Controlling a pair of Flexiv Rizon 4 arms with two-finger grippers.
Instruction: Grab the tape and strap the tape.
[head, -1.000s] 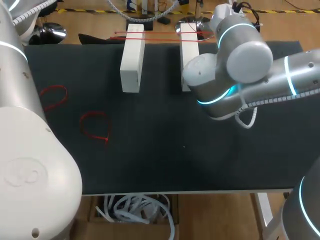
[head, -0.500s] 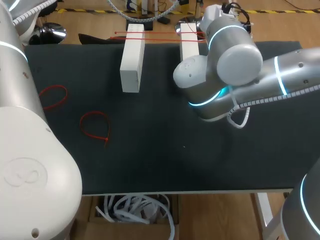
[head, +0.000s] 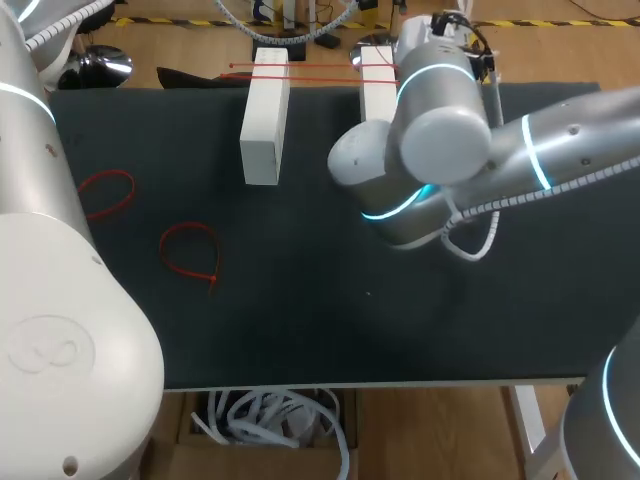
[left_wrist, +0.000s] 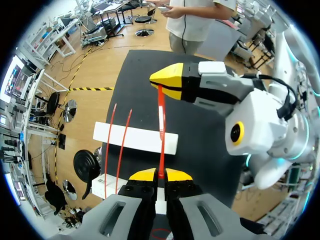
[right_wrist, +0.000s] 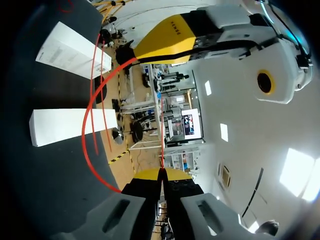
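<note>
A thin red tape (left_wrist: 161, 125) is stretched in the air between my two grippers, above the black table. In the left wrist view my left gripper (left_wrist: 160, 175) is shut on one end, and ahead of it my right gripper (left_wrist: 169, 86) pinches the other. In the right wrist view my right gripper (right_wrist: 161, 173) is shut on the tape (right_wrist: 86, 125), which bows in a wide curve to the left gripper's yellow fingers (right_wrist: 165, 40) ahead. In the head view my right arm (head: 430, 130) covers both grippers.
Two white blocks (head: 265, 115) (head: 377, 85) stand side by side at the table's far edge, with two more red tapes (head: 310, 70) laid across them. Two closed red loops (head: 105, 192) (head: 190, 252) lie on the black mat (head: 300, 310) at the left.
My right arm has swung left over the right-hand white block. The blocks, spare tapes and loops have not moved.
</note>
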